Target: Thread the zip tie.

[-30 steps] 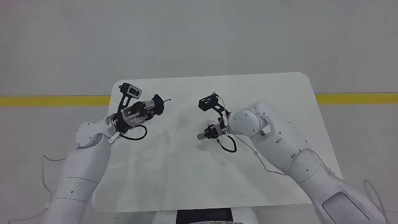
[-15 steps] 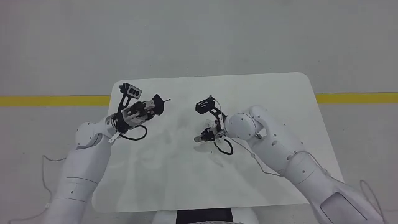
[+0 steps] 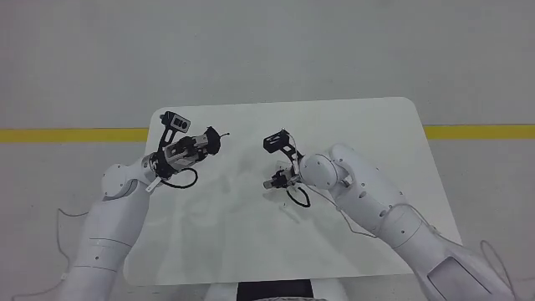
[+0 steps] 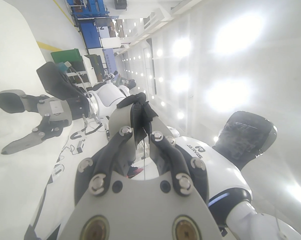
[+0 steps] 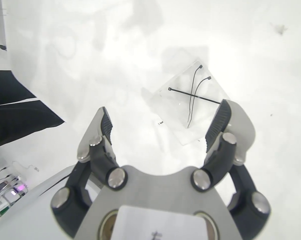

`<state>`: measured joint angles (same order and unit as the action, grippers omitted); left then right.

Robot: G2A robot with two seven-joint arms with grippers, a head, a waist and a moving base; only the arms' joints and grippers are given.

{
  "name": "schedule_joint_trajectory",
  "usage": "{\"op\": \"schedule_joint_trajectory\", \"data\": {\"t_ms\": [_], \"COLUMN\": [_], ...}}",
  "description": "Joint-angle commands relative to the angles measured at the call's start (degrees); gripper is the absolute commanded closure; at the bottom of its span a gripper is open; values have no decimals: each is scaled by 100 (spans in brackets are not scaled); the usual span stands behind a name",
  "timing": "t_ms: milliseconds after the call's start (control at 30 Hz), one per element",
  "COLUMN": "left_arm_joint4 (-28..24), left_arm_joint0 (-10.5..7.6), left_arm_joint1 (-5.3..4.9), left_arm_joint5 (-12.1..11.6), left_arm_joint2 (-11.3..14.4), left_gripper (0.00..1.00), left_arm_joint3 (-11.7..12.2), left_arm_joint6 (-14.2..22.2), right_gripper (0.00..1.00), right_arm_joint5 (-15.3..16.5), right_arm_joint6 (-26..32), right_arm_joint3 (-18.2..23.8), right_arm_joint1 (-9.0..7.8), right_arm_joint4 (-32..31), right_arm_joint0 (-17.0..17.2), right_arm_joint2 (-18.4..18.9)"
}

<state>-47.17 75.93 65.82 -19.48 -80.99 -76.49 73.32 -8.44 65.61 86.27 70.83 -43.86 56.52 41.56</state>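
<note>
1. The step in hand looks like the pickup of a tie. The right gripper [image 5: 164,108] hangs over the surface [image 5: 65,88], its fingers released and spread wide with nothing between them.
2. Three ties lie in a clear tray [image 5: 175,116] on the surface, just beyond those fingertips. The straight zip tie [image 5: 190,95] crosses two curved zip ties [image 5: 193,82], and its tail runs up to one fingertip.
3. The left gripper [image 4: 139,106] is held up off the surface, well apart from the tray, with its fingers clenched. Dark material bunches at their tips, and I cannot tell whether a tie is pinched there.
4. The next move likely calls for centring the open fingers over one strap and pinching low. The crossed ties may lift together.
5. Over the last second the right gripper has shifted slightly toward the left gripper. The left arm has not moved.
</note>
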Motion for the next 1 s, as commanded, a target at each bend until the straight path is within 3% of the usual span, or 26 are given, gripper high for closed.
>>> {"op": "schedule_joint_trajectory", "data": {"t_ms": [0,67,267,533,967], "left_arm_joint4": [0,0,0,0,0], "left_arm_joint0": [0,0,0,0,0], "left_arm_joint1": [0,0,0,0,0], "left_arm_joint5": [0,0,0,0,0], "left_arm_joint2": [0,0,0,0,0], "left_gripper": [100,100,100,100,100], "left_arm_joint3": [0,0,0,0,0], "left_arm_joint6": [0,0,0,0,0], "right_gripper": [52,64,85,83,86], "right_arm_joint5": [-50,-59,-69,-99,-228], "right_arm_joint6": [42,93,121,129,-111], "right_arm_joint3": [45,66,100,1,-611], "right_arm_joint1": [12,18,40,97,337], "right_arm_joint4": [-114,-213,-471,-854,-1229], "right_arm_joint0": [-16,-26,-35,-25,-168], "right_arm_joint2": [-43,-73,-136,-304,-675]}}
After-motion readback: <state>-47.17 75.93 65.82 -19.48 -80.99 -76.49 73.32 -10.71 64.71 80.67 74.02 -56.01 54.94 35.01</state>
